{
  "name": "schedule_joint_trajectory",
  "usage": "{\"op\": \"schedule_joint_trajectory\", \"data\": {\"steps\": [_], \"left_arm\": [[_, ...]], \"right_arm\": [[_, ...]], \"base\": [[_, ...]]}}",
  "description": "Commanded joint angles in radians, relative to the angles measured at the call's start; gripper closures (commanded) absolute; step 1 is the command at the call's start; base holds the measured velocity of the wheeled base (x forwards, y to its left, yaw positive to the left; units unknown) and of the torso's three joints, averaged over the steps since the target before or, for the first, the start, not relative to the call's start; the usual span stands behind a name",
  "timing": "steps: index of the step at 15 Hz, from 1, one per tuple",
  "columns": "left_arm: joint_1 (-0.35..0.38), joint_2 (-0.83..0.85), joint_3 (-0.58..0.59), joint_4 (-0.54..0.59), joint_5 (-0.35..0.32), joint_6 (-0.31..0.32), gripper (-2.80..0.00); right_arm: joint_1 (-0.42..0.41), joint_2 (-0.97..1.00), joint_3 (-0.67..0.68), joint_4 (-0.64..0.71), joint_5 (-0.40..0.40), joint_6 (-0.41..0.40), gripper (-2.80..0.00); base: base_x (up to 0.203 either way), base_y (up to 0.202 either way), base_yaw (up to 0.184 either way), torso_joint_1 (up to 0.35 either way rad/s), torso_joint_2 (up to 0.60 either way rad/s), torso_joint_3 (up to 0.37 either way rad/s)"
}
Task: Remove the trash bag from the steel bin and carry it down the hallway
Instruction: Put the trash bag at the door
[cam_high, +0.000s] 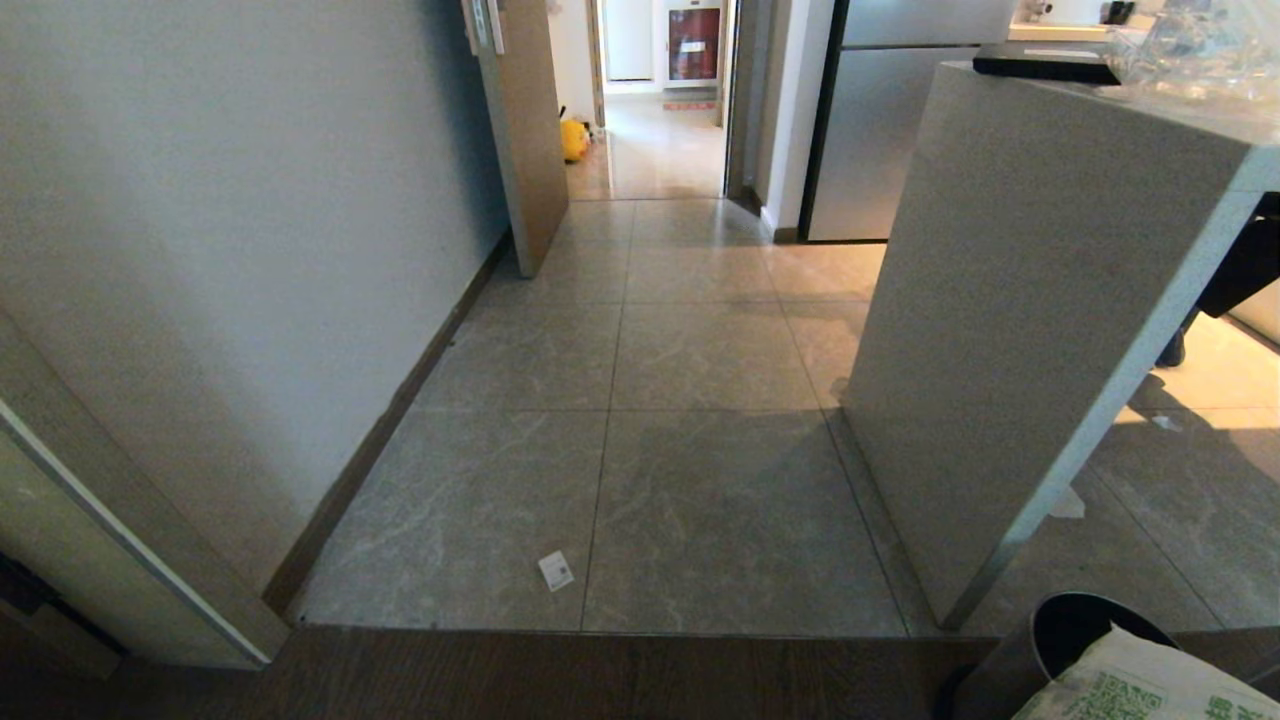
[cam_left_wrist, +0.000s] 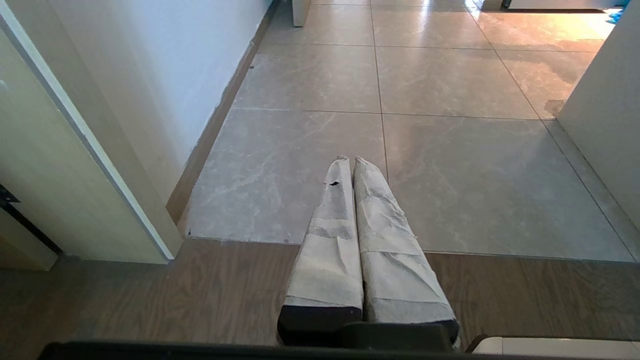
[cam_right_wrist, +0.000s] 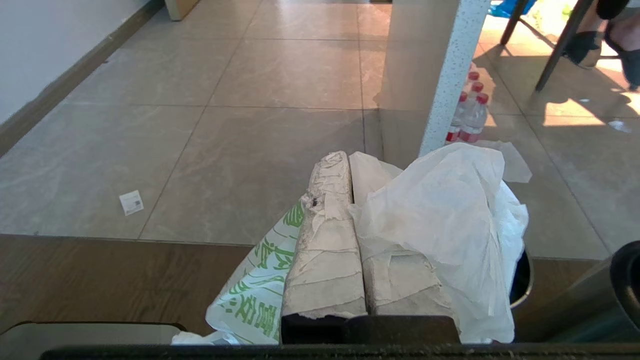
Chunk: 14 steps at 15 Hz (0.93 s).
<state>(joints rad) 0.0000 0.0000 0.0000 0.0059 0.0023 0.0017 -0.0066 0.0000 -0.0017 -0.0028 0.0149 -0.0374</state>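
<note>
Crinkly white plastic, printed in green, drapes over the right tool (cam_right_wrist: 350, 160), whose taped fingers are clenched with the bag (cam_right_wrist: 440, 220) bunched against and around them; the film appears pinched there, though the pinch point itself is covered by the folds. In the head view the bag shows at about 4 o'clock, at the frame's edge, overlapping the bin (cam_high: 1010, 660), which stands on the dark wood floor just short of the tile line. The left tool (cam_left_wrist: 350, 160) hangs apart over that same wood strip, fingers pressed together on nothing.

From here the thin film could tear or slip out of the fingers if the grip catches only a fold (the plastic looks flimsy). The bag could also drag the bin along or tip it, if its lower part still clings to the rim. On the way down the hallway (cam_high: 650, 350), the desk's (cam_high: 1040, 300) corner at 2 o'clock narrows the passage on the bag's side, and a swinging bag might snag there.

How much of the bag sits inside the bin cannot be told, and its contents are hidden. Most of the bin is cut off. A paper scrap (cam_high: 556, 570) lies on the tiles at 6 o'clock.
</note>
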Motion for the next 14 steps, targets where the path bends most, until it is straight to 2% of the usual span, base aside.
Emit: {"op": "schedule_joint_trajectory", "data": {"steps": [1, 14], "left_arm": [[0.000, 0.000, 0.000, 0.000, 0.001, 0.000, 0.00], [0.000, 0.000, 0.000, 0.002, -0.001, 0.009, 0.00]], "right_arm": [[0.000, 0.000, 0.002, 0.000, 0.000, -0.001, 0.00], [0.000, 0.000, 0.001, 0.000, 0.000, -0.001, 0.00]], "base": [[0.000, 0.000, 0.000, 0.000, 0.00, 0.000], [0.000, 0.000, 0.000, 0.000, 0.00, 0.000]]}}
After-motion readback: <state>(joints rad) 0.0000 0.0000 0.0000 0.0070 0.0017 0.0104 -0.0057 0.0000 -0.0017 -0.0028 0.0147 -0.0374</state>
